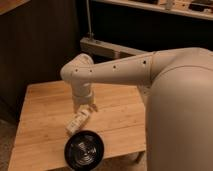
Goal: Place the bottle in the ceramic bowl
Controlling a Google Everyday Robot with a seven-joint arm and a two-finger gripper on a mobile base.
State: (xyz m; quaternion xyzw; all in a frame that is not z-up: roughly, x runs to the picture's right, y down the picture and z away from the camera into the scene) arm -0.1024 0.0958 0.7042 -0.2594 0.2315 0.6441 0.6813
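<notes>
A small whitish-cream bottle (77, 123) lies on its side on the wooden table (40, 120), tilted, just above the far rim of the ceramic bowl. The glossy black ceramic bowl (84, 148) with shiny rings inside sits near the table's front edge and holds nothing. My gripper (88, 108) hangs from the white arm right over the bottle's upper right end, well above it. The arm hides little of the gripper.
The big white arm and body (175, 105) fill the right side and cover the table's right part. A grey metal frame with a pole (100, 47) stands behind the table. A shelf (165, 7) runs along the top right.
</notes>
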